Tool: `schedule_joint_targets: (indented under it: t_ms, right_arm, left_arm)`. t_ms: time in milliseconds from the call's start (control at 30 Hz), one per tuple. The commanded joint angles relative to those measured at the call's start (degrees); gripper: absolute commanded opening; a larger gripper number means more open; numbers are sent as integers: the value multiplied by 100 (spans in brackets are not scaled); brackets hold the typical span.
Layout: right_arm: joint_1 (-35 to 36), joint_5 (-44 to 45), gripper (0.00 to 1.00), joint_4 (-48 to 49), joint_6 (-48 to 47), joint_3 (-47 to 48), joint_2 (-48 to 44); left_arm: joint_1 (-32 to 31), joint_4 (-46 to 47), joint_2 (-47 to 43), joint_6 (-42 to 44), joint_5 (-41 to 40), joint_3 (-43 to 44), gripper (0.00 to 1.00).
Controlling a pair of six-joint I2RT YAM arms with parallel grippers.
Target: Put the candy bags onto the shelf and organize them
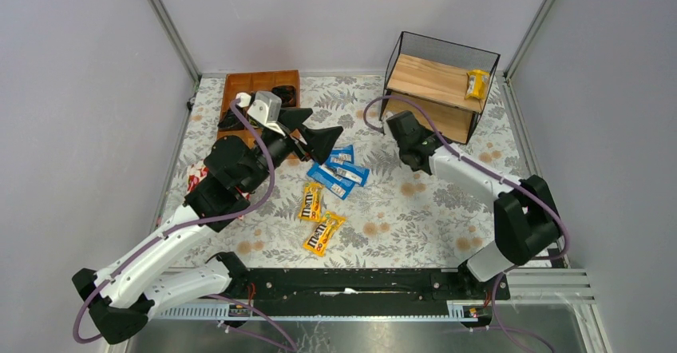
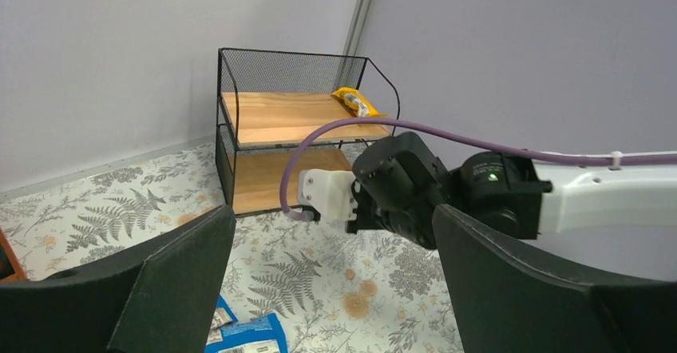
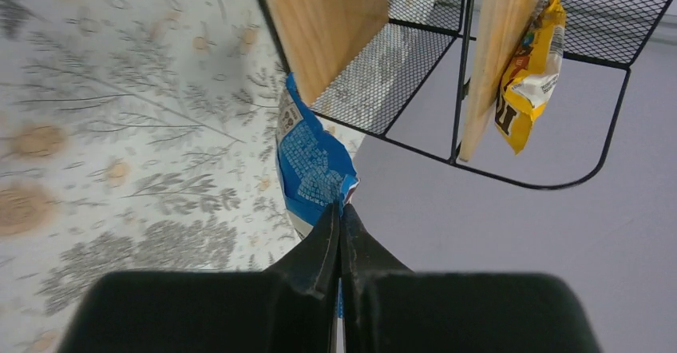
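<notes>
**Right tool (image 3: 342,213) clamped on blue candy bag (image 3: 311,161)**

Pinches the packet's edge tight, just beside the lower board of the shelf (image 1: 423,77). On the top board, one yellow candy bag (image 1: 477,84). Left tool (image 1: 315,129) spread wide and empty, hovering above the desk (image 1: 415,209) near the loose blue bags (image 1: 347,171). Nearer the arm bases, two yellow bags (image 1: 311,201) lying flat, well apart from the shelf.

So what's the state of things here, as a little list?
Shelf: one yellow bag on top
Right gripper: shut on a blue bag, beside the shelf's lower board
Left gripper: open, above the table
Loose on table: three blue bags, two yellow bags
</notes>
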Motion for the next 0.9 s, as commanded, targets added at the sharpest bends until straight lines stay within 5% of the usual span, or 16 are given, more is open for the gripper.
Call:
schedule_joint_targets:
  t_ms: [0,333,867]
  right_arm:
    - [-555,-428,0,902,-1248,-3,241]
    - [-1228,-798,0,2339,-2461,-225,924]
    - [-1615,-1840,0,2364,-2469,-429,1496]
  left_arm:
    - [-51,273,-89,91,-127,14,99]
    - [-122,271,-36,180,-220,5,99]
    - [-225,281,-19,157,-185,-4,99]
